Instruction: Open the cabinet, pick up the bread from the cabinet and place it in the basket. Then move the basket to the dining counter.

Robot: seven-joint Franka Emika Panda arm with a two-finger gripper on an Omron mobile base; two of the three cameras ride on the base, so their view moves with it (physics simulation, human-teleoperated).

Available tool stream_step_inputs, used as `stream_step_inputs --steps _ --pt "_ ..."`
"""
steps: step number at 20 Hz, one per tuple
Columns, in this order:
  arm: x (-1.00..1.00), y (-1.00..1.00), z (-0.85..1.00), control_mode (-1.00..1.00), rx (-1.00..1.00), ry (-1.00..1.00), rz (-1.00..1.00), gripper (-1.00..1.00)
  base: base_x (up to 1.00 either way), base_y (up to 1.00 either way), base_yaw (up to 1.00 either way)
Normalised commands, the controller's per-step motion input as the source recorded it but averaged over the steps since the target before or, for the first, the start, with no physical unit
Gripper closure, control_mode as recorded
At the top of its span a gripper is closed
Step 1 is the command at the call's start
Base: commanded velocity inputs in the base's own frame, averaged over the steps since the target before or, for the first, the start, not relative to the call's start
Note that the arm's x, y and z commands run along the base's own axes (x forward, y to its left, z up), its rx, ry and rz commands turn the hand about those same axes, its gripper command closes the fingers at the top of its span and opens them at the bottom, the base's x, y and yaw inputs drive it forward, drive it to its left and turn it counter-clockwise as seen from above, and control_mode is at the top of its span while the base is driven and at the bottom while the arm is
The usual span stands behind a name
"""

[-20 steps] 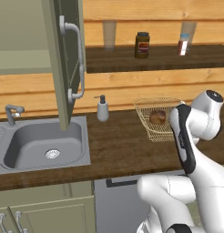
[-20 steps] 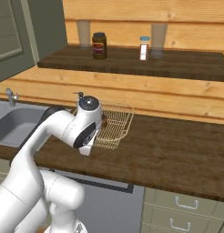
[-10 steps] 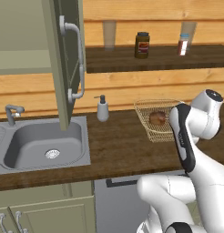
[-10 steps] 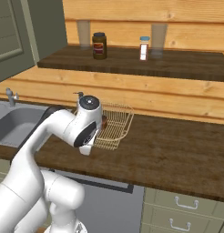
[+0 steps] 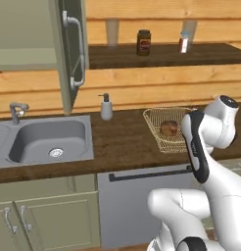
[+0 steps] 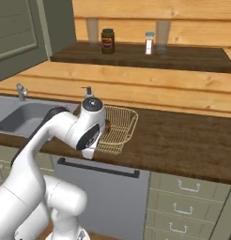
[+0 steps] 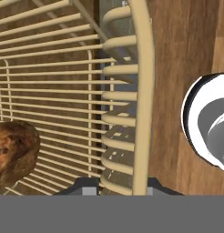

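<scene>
the claw (image 7: 117, 189) is seen in the hand view closed narrow on the basket's rim, one dark tip to each side of the tan rim wire at 6 o'clock of that view. the basket (image 5: 167, 128) is thus judged to be gripped at its near edge, though in the two base views the claw itself is hidden behind the arm's wrist, so the grip is read from the hand view alone. the bread (image 7: 13, 152) lies inside the basket at about 8 o'clock of the hand view, resting on the lattice floor; from the left base view it sits near the basket's middle.

as to progress: the cabinet (image 5: 68, 54) is open, its door swung out at 10 o'clock of the left base view; the bread is already in the basket; the basket is clasped and held up off the dark wood worktop (image 5: 123, 142) just right of the sink (image 5: 46, 142). what is left, by judgement, is the carrying of the basket to the dining counter, which cannot be made out in these pictures.

counted: one basket, one bread, one open cabinet door, one sink with one tap (image 5: 15, 111), one soap dispenser (image 5: 106, 107), one dark jar (image 5: 143, 42) and one small shaker (image 5: 183, 43) on the wooden shelf at 12 o'clock.
</scene>
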Motion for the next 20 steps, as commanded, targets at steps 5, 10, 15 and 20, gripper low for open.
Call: stream_step_inputs --steps 5,10,15,20 --pt "0.00 0.00 0.00 1.00 0.00 0.00 0.00 1.00 -0.48 -0.30 -0.35" --pt "0.00 0.00 0.00 1.00 0.00 0.00 0.00 1.00 0.10 0.00 -0.69" --pt "0.00 0.00 0.00 1.00 0.00 0.00 0.00 1.00 0.22 0.00 -0.72" --pt "0.00 0.00 0.00 1.00 0.00 0.00 0.00 1.00 0.24 0.00 -0.70"
